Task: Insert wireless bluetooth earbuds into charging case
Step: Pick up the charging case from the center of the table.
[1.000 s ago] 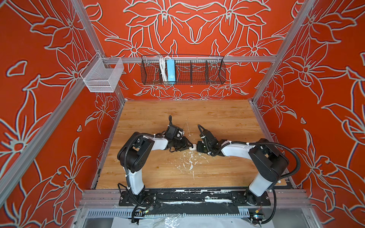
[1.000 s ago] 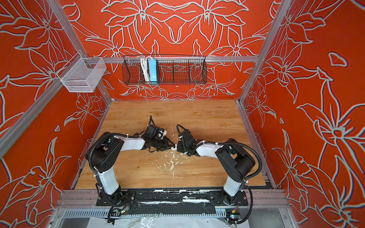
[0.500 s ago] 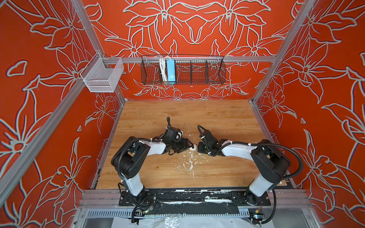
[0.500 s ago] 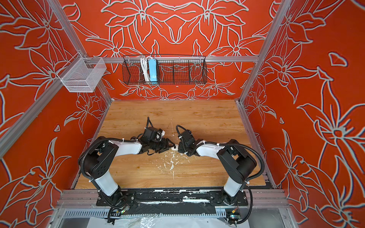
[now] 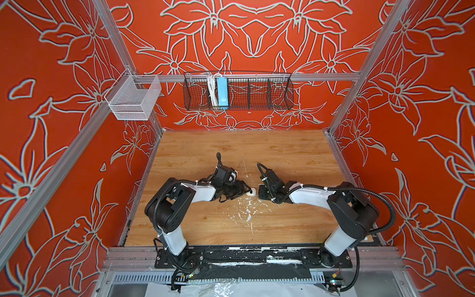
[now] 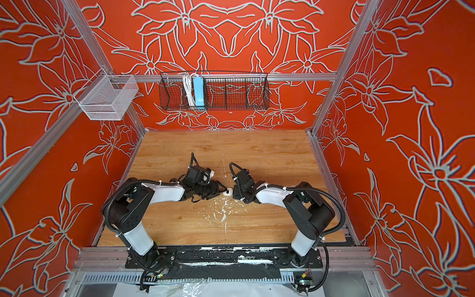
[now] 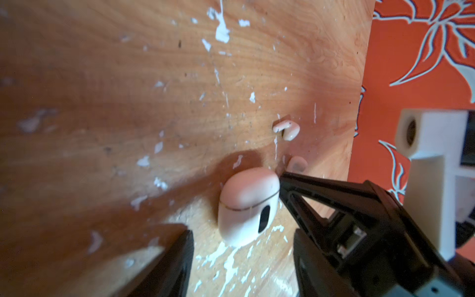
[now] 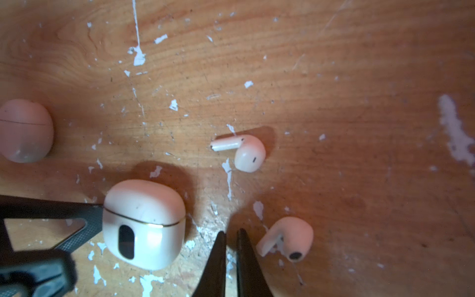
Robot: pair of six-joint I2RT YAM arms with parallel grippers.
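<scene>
Your left gripper (image 7: 240, 221) sits part open, one fingertip touching the closed charging case (image 8: 144, 223) at its lid seam, nothing clamped. Your right gripper (image 8: 230, 232) is pinched nearly together, empty. Lying flat on the wooden table (image 8: 359, 77): near earbud (image 8: 288, 236) just beside the right tips, stem aimed roughly at them; far earbud (image 8: 246, 154), stem aimed toward the round pale case (image 8: 25, 131).
</scene>
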